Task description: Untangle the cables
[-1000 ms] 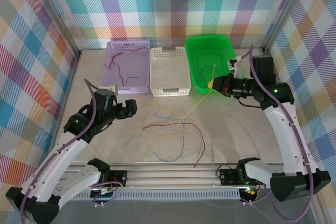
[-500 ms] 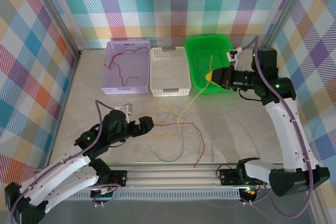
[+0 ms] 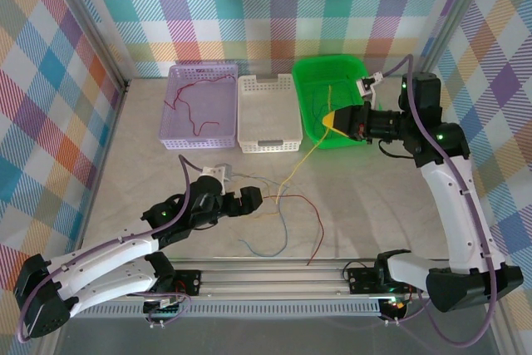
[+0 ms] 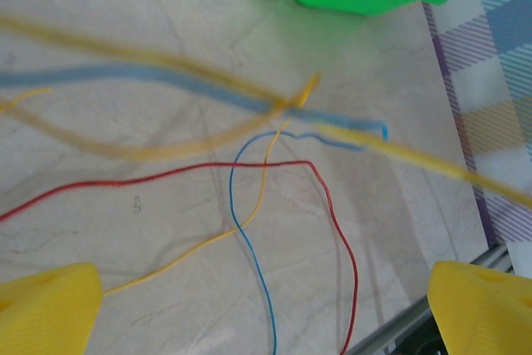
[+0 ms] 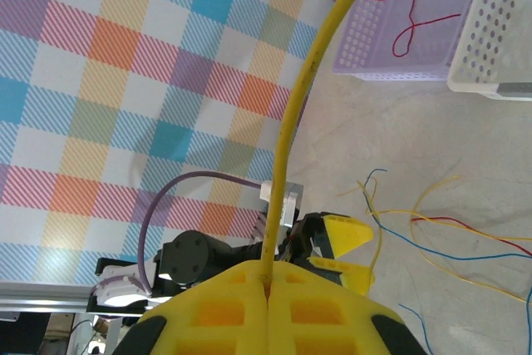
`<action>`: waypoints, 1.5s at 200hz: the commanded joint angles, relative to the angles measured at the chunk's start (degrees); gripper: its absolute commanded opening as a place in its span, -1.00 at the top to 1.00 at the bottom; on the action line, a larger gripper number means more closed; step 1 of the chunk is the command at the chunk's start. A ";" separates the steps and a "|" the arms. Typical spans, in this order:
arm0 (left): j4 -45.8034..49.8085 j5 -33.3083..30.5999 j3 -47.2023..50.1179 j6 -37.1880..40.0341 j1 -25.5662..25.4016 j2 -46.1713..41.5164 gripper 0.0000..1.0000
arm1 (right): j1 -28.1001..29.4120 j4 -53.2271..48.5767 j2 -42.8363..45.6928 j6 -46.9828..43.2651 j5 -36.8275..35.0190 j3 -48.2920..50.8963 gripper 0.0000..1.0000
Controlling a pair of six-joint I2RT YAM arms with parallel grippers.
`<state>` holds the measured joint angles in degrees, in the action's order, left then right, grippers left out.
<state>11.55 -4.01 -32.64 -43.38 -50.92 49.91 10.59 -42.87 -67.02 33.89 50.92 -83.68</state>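
Left gripper (image 3: 251, 198): moved in from the left to the tangle's edge, fingers (image 4: 46, 309) spread wide, holding nothing.
Cables (image 4: 287, 107): red, blue and yellow strands loosely crossed on the table (image 3: 150, 147), just right of that gripper.
Yellow cable (image 5: 293, 122): in a slack curve from the tangle up toward the green basket (image 3: 332, 60).
Right gripper (image 3: 334, 118): clamped on the yellow cable, over that basket's front rim.

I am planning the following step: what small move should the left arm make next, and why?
Probably lower the open left jaws onto the red cable and blue cable to pin them: the right jaws, shut on the yellow cable, hold part of it up out of that tangle.
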 commanded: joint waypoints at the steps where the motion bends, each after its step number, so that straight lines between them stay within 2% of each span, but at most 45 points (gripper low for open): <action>1: -1.00 -5.16 -0.24 1.54 -0.59 -0.26 -1.00 | 0.48 1.51 1.87 1.02 3.10 -0.08 1.00; 72: 0.67 -14.09 2.81 0.23 -0.59 0.39 -1.00 | 0.48 5.50 4.42 8.08 7.37 -3.07 1.00; 113: -1.78 -16.13 5.18 0.23 -0.42 1.97 -1.00 | 0.50 7.97 5.24 11.99 11.05 -4.80 1.00; 156: -5.55 -15.68 4.69 0.35 -0.24 9.05 -1.00 | 0.48 13.94 5.76 17.76 13.73 -4.93 1.00; 213: -8.76 -15.24 6.04 -0.07 -0.15 13.14 -1.00 | 0.40 12.45 5.84 18.22 10.32 -10.43 1.00; 270: -9.66 -15.28 9.01 -1.05 -0.06 11.95 -1.00 | 0.31 8.93 4.39 16.48 6.04 -14.52 1.00; 300: -9.27 -15.57 10.52 -1.12 0.11 10.78 -1.00 | 0.07 9.93 3.78 18.33 5.93 -15.55 1.00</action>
<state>2.96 -18.57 -23.55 -43.94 -50.92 62.39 10.59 -33.04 -62.65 51.64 57.84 -97.17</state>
